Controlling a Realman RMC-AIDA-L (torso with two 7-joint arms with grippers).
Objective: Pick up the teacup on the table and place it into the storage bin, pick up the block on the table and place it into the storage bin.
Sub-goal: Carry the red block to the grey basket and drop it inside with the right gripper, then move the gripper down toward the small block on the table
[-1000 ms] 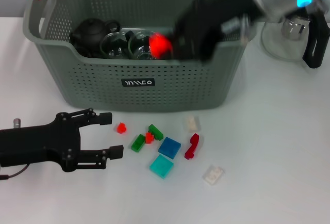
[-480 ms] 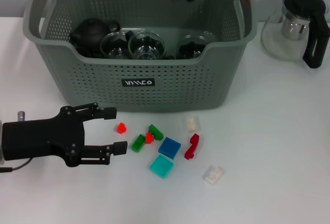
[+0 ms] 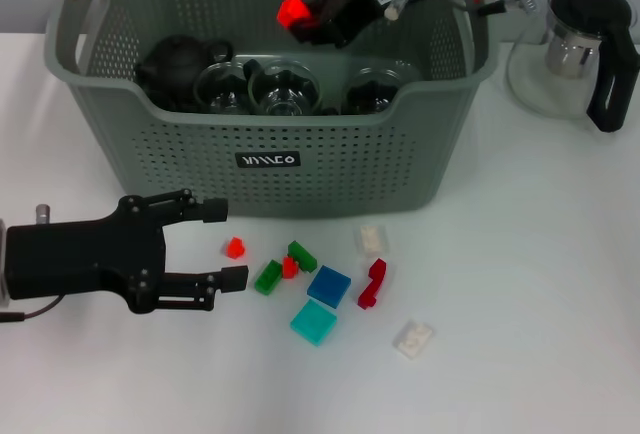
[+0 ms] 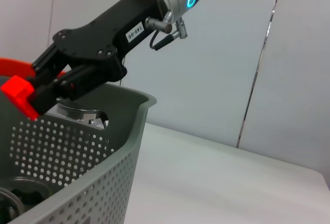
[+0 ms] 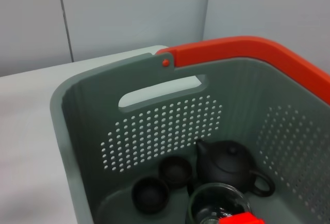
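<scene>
The grey-green storage bin stands at the back middle of the table. Over its far side my right gripper is shut on a red block; the left wrist view shows the same red block above the bin wall. Glass teacups and dark teacups lie inside the bin beside a black teapot. My left gripper hangs open above the table at the front left. A small red block lies just off its fingertips.
Loose blocks lie in front of the bin: green, blue, teal, dark red, white and clear. A glass kettle with a black handle stands at the back right.
The right gripper carried the red block up from the bin's front rim, then came down a little over the bin's far side. The left gripper edged right towards the blocks.
</scene>
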